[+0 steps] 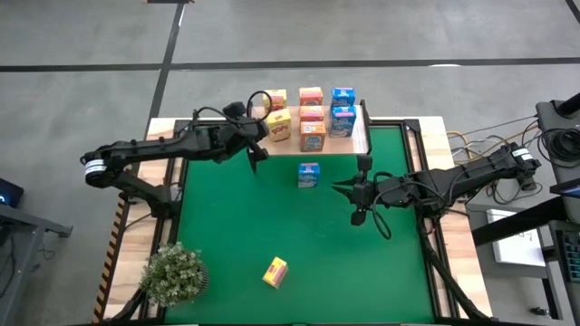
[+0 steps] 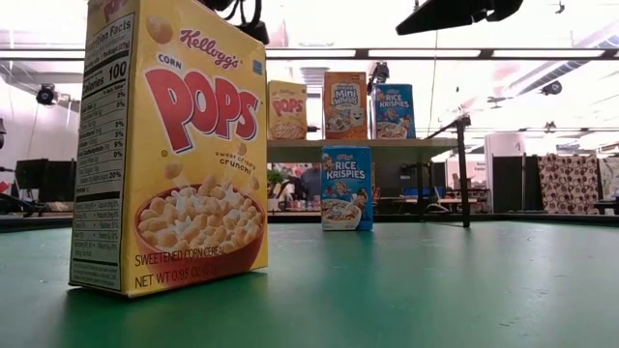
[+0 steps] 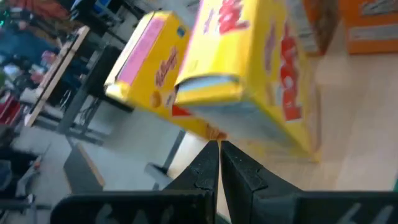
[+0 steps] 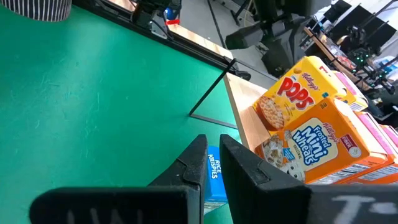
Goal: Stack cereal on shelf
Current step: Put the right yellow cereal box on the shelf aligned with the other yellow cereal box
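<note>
Grey concrete floor surrounds the worktop (image 1: 163, 127), whose middle is covered by a big green mat (image 1: 299, 244); beyond it the low view shows an open hall with ceiling lights. Along the mat's far edge stands the shelf (image 1: 361, 136), its long side running left to right. On it I count seven cereal boxes: two yellow (image 1: 279, 125), three orange-pink (image 1: 312, 116) and two blue (image 1: 343, 113), all upright in close rows. One more blue box (image 1: 308, 175) stands upright on the mat just in front of the shelf, and a third yellow box (image 1: 275, 271) stands near the mat's front edge, beside a potted plant (image 1: 174, 273). The left gripper (image 1: 255, 156) hangs by the shelf's left end, fingers pressed together on nothing. The right gripper (image 1: 357, 191) hovers over the mat right of the lone blue box, fingers nearly together, empty.
</note>
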Motion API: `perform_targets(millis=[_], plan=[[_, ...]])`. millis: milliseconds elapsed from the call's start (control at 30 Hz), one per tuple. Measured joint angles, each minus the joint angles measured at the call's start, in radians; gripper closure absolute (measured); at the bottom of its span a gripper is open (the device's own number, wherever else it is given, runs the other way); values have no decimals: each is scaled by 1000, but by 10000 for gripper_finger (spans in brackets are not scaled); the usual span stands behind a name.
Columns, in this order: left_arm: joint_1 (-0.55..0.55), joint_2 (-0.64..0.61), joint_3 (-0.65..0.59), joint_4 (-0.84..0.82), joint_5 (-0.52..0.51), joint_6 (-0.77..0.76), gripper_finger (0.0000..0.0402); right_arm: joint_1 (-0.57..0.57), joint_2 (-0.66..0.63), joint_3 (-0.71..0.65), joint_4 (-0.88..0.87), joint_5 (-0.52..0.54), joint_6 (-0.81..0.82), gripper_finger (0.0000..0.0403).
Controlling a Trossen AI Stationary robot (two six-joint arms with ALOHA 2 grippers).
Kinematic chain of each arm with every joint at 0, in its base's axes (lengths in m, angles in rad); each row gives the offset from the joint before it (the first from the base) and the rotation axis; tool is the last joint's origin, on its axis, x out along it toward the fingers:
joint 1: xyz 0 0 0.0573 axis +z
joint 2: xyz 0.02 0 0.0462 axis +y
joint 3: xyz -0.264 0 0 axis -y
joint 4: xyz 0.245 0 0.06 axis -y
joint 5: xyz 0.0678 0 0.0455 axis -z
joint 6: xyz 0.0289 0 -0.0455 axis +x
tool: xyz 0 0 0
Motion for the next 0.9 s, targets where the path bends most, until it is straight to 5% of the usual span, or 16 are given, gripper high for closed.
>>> perform_targets(millis=[133, 300, 367, 500, 700, 900], plan=[[-13, -9, -1, -31, 44, -39, 402, 0, 0, -2, 0, 0, 0, 371], [-28, -3, -2, -14, 377, -42, 402, 0, 0, -3, 0, 0, -3, 371], [-28, 8, -2, 41, 424, -41, 402, 0, 0, -4, 0, 0, -4, 371], [-25, 30, -2, 101, 341, -24, 402, 0, 0, -5, 0, 0, -4, 371], [-21, 56, -2, 103, 67, -20, 402, 0, 0, -5, 0, 0, -4, 371], [-22, 56, -2, 91, 55, -39, 402, 0, 0, -5, 0, 0, -4, 371]])
